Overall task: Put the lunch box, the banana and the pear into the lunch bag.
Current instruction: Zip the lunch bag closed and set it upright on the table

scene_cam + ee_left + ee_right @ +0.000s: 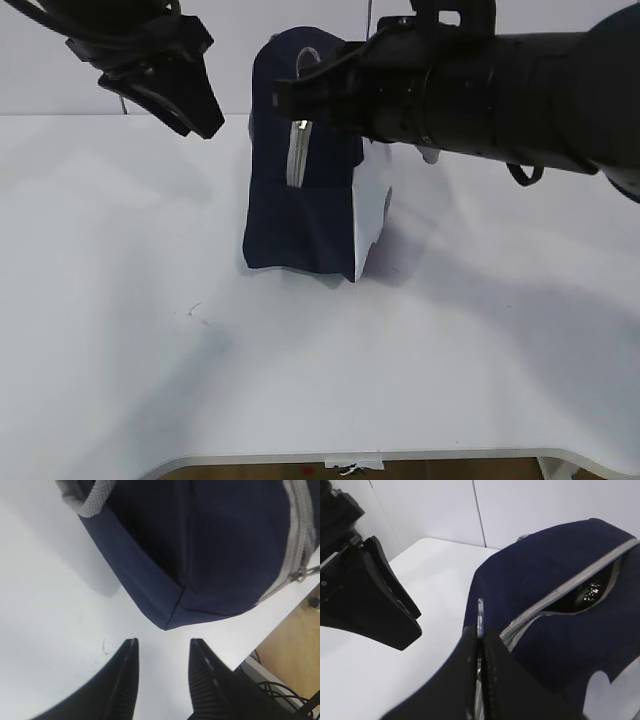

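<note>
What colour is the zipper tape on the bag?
Grey, on the navy-blue fabric lunch bag; clearest in the right wrist view.

Table (120, 250): white, smooth, rounded front edge. Bag (300, 215) stands directly on it, toward rear centre; navy fabric, white panel on right side, grey zipper running up front face. Bag casts soft shadow on tabletop to its right. Faint small scuff marks (195, 312) on table surface, in front of bag and to its left. In left wrist view, bag's bottom corner (167, 622) rests on tabletop, close to table's edge; wooden floor (290, 655) visible beyond that edge.
</note>
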